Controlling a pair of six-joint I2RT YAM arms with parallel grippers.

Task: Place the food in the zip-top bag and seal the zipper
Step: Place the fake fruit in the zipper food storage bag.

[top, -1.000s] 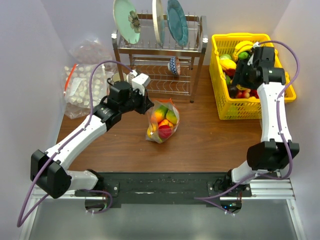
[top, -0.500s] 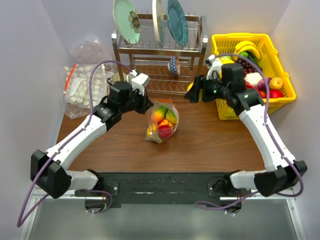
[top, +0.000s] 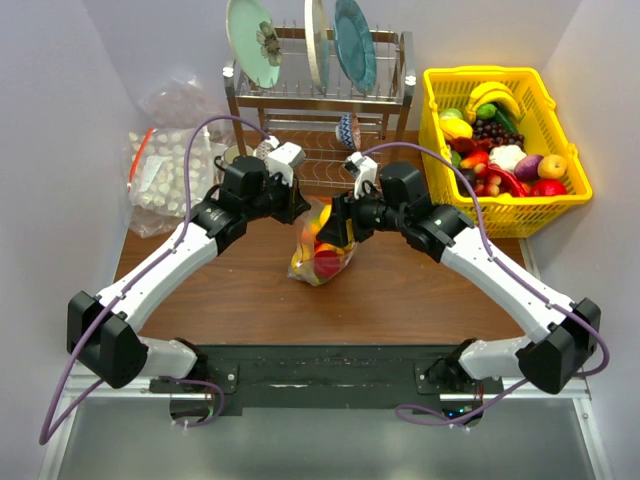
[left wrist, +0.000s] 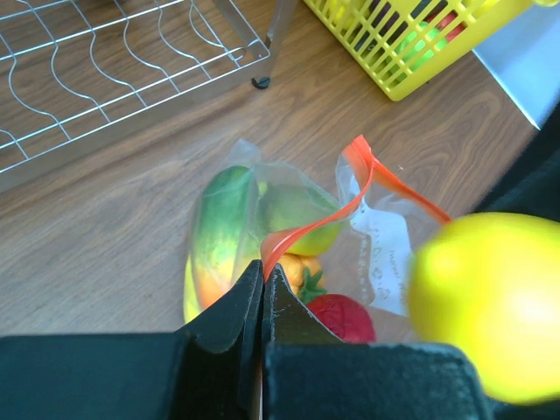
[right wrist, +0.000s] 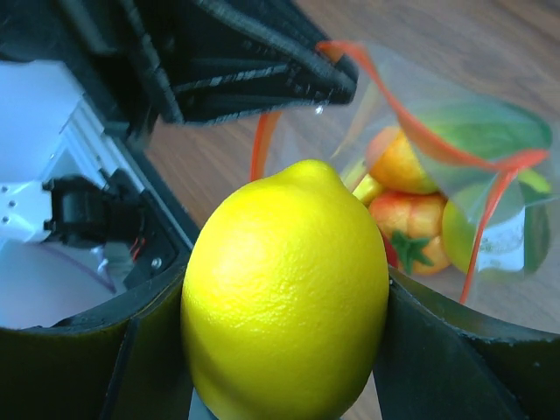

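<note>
The zip-top bag (top: 322, 252) lies mid-table with several fruits inside: a green-yellow piece (left wrist: 219, 219), orange pieces (right wrist: 409, 229) and a red one (left wrist: 343, 317). My left gripper (left wrist: 263, 276) is shut on the red zipper (left wrist: 308, 231) at one end of the mouth and lifts that edge, so the mouth gapes. In the top view the left gripper (top: 297, 207) is at the bag's upper left. My right gripper (right wrist: 284, 350) is shut on a yellow lemon (right wrist: 284, 297). It hovers just over the open mouth, right next to the left gripper. The same lemon (left wrist: 486, 306) shows blurred beside the bag's white label (left wrist: 385, 245).
A yellow basket (top: 497, 216) with more fruits stands at the back right. A metal dish rack (top: 300, 165) with plates stands behind the bag. A larger clear bag of pale lumps (top: 165, 175) lies at the back left.
The right arm has swung left from the yellow basket to the bag's mouth, carrying the lemon. The left gripper has kept its hold on the zipper in the same place.
</note>
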